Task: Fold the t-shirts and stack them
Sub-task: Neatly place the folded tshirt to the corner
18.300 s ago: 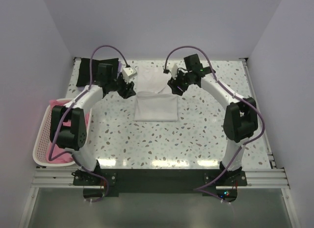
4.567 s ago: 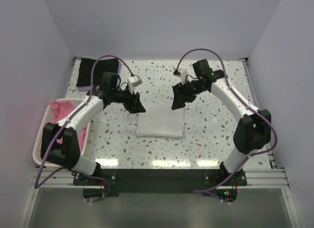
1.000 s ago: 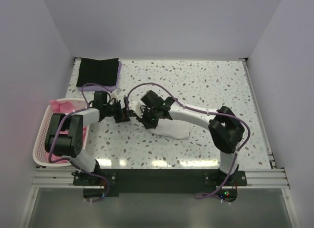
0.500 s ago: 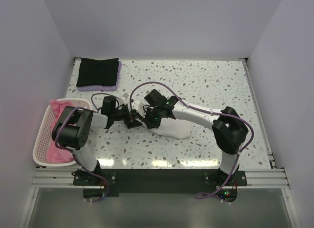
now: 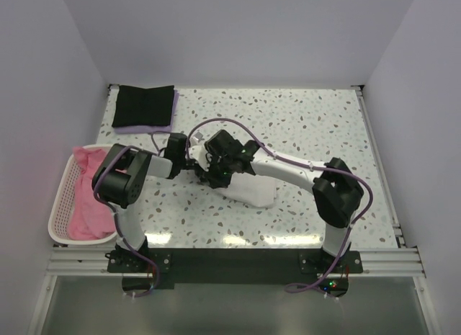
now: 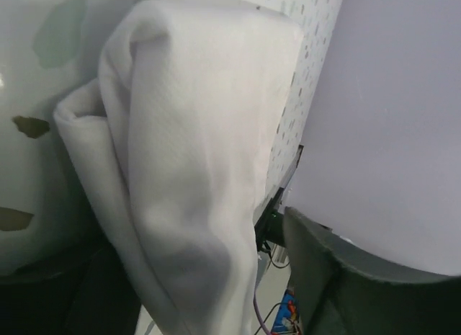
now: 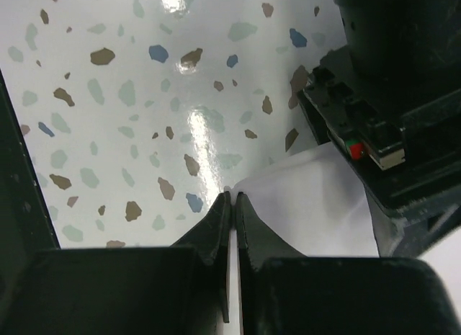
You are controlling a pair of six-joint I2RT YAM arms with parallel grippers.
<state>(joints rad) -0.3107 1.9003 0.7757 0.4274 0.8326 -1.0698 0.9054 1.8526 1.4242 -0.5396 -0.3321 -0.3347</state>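
Observation:
A folded white t-shirt (image 5: 253, 191) lies at the middle of the table. My right gripper (image 5: 214, 178) is at the shirt's left edge, and the right wrist view shows that gripper (image 7: 232, 196) shut on a corner of the white cloth (image 7: 310, 209). Coming from the left, my left gripper (image 5: 195, 166) stands open around the same raised edge. In the left wrist view the white shirt (image 6: 194, 155) fills the space between that gripper's fingers (image 6: 346, 277), with a gap on the right side. A folded black t-shirt (image 5: 143, 104) rests on a lavender one (image 5: 144, 127) at the back left.
A pale pink lattice basket (image 5: 60, 198) holding pink t-shirts (image 5: 88, 205) stands at the table's left edge. The two arms cross close together at mid-table. White walls close in the left, back and right sides.
My left gripper has slid right up to the white shirt's left edge and its jaws have opened wider. The right gripper stays pinched on the shirt's corner.

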